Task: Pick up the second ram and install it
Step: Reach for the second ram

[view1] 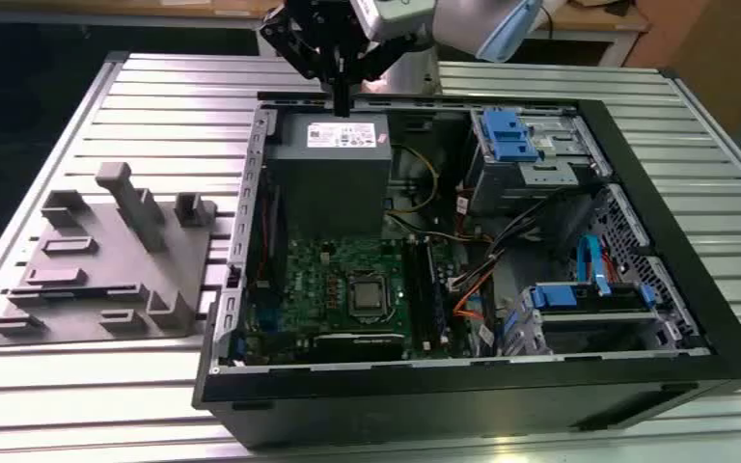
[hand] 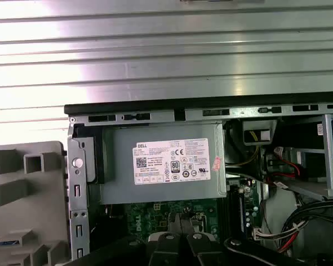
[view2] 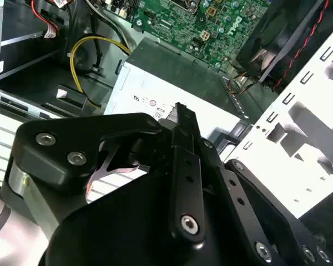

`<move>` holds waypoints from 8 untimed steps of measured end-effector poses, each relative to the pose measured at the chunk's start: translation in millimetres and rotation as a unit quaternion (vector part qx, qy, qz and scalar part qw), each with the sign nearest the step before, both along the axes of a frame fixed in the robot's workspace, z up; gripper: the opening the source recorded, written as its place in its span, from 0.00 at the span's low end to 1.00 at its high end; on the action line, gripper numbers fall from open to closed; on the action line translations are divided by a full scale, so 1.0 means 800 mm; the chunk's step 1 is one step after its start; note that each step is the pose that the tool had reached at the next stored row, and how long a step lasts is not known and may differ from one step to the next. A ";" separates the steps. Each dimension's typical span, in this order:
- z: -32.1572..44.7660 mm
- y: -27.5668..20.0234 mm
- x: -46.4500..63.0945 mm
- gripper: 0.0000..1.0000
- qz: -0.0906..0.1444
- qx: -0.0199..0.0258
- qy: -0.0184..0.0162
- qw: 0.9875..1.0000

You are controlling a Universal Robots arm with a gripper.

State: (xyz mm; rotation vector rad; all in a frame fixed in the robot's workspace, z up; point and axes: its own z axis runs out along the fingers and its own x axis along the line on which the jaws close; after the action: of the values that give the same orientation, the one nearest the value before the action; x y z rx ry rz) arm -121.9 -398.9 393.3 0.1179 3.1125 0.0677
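The ram [view1: 430,294], as far as I can tell, is the narrow dark stick standing on edge in the slots at the right side of the green board [view1: 332,275], near the middle of the exterior view. It sits just right of the square processor socket [view1: 368,294]. I cannot tell if one stick or two stand there.

The gripper [view1: 343,111] is well apart from it, at the top centre of the exterior view. It hangs over the far edge of the grey power supply [view1: 332,154]. Its fingers are pressed together into one thin black blade that points straight down. I see nothing between them. In the second wrist view the gripper [view2: 180,111] shows the same closed tip above the labelled face of the power supply [view2: 172,77], with the board [view2: 211,27] at the upper right and a yellow cable [view2: 77,52] at the upper left. In the first wrist view the gripper [hand: 183,220] is at the bottom centre, in front of the board [hand: 150,213], and the power supply [hand: 161,166] fills the middle.

All this lies inside the open black case [view1: 448,386], which has a blue drive cage [view1: 512,135] in its upper right corner. On the exterior view's left of the case a grey fixture [view1: 100,280] with a tall post [view1: 132,198] rests on the ribbed metal table [view1: 88,125].
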 end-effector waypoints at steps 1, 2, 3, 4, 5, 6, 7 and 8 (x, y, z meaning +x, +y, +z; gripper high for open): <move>0.0000 0.0000 0.000 0.11 0.000 0.000 0.000 1.000; 0.0000 0.0000 0.000 0.11 0.000 0.000 0.000 1.000; 0.0000 0.0000 0.000 0.11 0.000 0.000 0.000 1.000; 0.0000 0.0000 0.000 0.11 0.000 0.000 0.000 1.000; 0.0000 0.0000 0.000 0.11 0.000 0.000 0.000 1.000; 0.0000 0.0000 0.000 0.11 0.000 0.000 0.000 1.000; 0.0000 0.0000 0.000 0.11 0.000 0.000 0.000 1.000; 0.0000 0.0000 0.000 0.11 0.000 0.000 0.000 1.000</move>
State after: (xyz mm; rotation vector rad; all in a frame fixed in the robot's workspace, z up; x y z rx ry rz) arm -122.2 -398.9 393.3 0.1180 3.1125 0.0676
